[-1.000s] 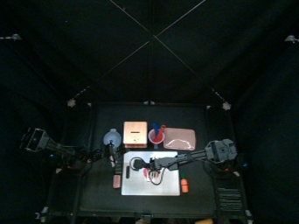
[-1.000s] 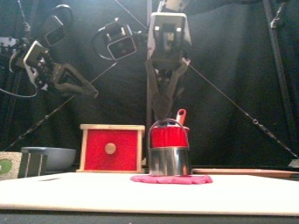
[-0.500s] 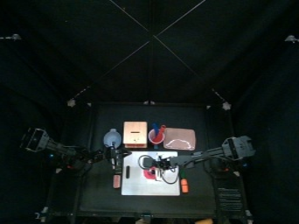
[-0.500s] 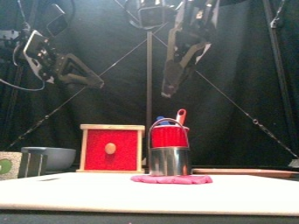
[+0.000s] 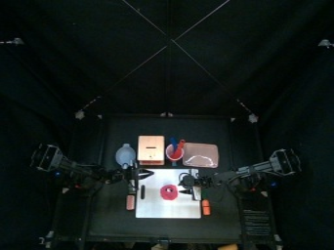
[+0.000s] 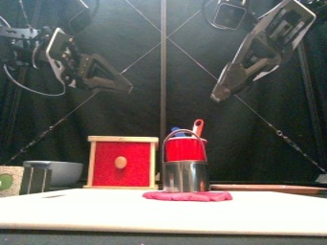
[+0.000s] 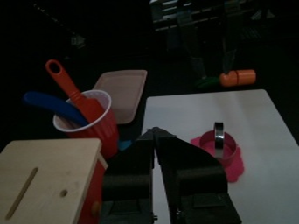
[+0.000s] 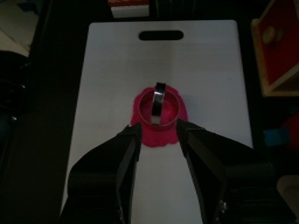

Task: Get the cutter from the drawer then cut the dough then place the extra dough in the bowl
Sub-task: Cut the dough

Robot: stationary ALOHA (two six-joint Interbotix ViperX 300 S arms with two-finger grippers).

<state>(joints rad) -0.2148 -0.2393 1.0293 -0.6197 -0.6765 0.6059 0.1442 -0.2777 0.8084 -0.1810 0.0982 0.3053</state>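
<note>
No text, label, brand, number or sign can be read in any view. The red cup (image 6: 185, 151), the wooden box (image 6: 122, 163) with its red drawer front and the white board (image 8: 117, 87) show plain faces. Any finer marking is too small to tell.

The top camera hangs high and far, looking down on the whole surface (image 5: 117, 129). The front camera sits low at the near edge, close to the pink dough (image 6: 188, 196). Both wrist cameras see that dough too, the right one from straight above.
</note>
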